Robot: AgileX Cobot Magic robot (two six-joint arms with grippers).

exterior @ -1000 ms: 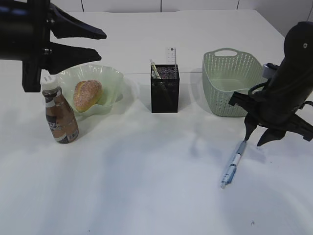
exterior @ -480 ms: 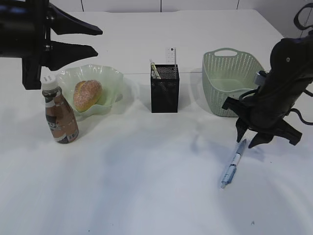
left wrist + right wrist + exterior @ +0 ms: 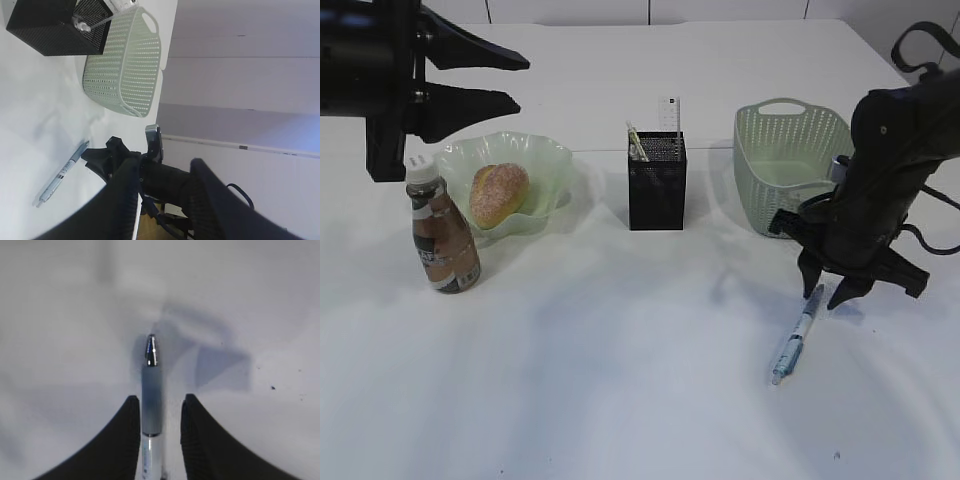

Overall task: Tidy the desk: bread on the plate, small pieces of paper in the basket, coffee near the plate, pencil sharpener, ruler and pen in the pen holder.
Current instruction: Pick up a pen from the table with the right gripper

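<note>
Right hand (image 3: 159,440) poised over the pen (image 3: 151,405), fingers apart either side of the barrel, long axis running between them; left hand (image 3: 515,85) apart, far off.

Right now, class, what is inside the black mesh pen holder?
Poking out of the pen holder are a clear ruler and a slim pale stick-like item. The mesh hides anything lower, so the pencil sharpener cannot be confirmed.

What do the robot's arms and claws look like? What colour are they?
Both arms are black all over. The left gripper has two long, pointed black fingers like a beak. The right gripper has short black prongs, with black cables looping out beside its thick rounded arm and a small silvery part on its side.
</note>
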